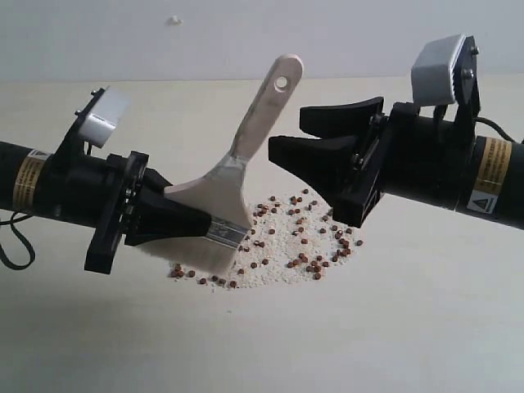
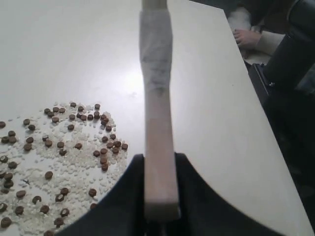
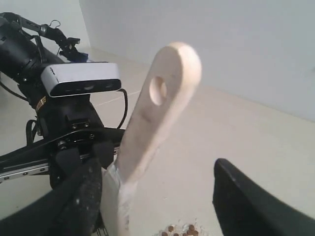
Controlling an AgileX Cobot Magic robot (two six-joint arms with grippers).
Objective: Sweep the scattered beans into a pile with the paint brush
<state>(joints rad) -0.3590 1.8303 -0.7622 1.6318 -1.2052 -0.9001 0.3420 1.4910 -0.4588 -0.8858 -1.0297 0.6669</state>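
My left gripper (image 1: pixel 232 226) is shut on the paint brush (image 1: pixel 246 143) at its silver ferrule. The cream bristles (image 1: pixel 209 258) hang above the table at the left edge of the beans (image 1: pixel 299 237), reddish-brown pellets mixed with pale grains. The wooden handle leans up to the right, its hole at the top. In the left wrist view the paint brush (image 2: pixel 158 123) shows edge-on between the left gripper's (image 2: pixel 160 164) jaws, with the beans (image 2: pixel 59 147) beside it. My right gripper (image 1: pixel 286 133) hovers open just right of the handle. Its view shows the handle (image 3: pixel 157 108) ahead of the right gripper's (image 3: pixel 160 169) spread jaws, untouched.
The pale table (image 1: pixel 409 327) carries only the beans. Its edge (image 2: pixel 266 147) runs close past the left gripper, with dark objects and a person's hand (image 2: pixel 248 37) beyond. The left arm and its camera (image 3: pixel 81 78) face my right gripper at short range.
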